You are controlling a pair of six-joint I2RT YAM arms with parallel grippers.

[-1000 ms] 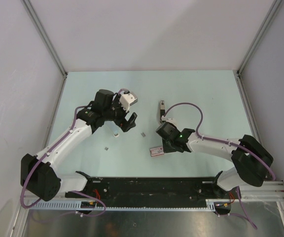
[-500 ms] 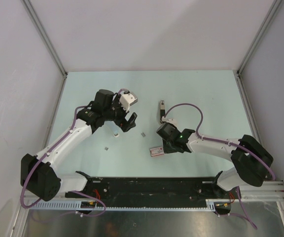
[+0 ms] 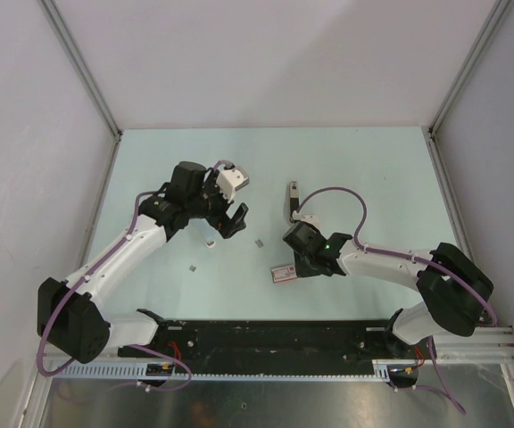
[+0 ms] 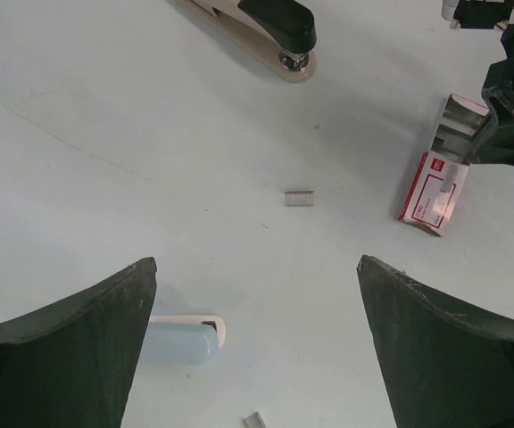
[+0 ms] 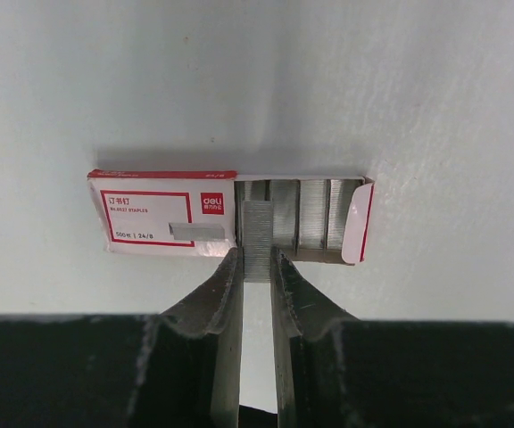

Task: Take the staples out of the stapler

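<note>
The slim black stapler [image 3: 293, 198] lies on the table beyond the right wrist. Its black and beige end shows at the top of the left wrist view [image 4: 275, 25]. My right gripper [image 5: 257, 256] is shut on a strip of staples [image 5: 257, 234], held at the open end of the pink-labelled staple box [image 5: 163, 214]. In the top view this gripper [image 3: 289, 266] sits right over the box [image 3: 281, 274]. My left gripper [image 4: 257, 263] is wide open and empty, above the table left of the stapler [image 3: 231, 221]. A short loose staple strip [image 4: 299, 198] lies between the arms [image 3: 259, 242].
More staple strips [image 5: 315, 214] fill the open box. The end of a pale blue and white stapler shows by my left finger. A tiny staple bit [image 4: 253, 419] lies near it. Walls enclose the table.
</note>
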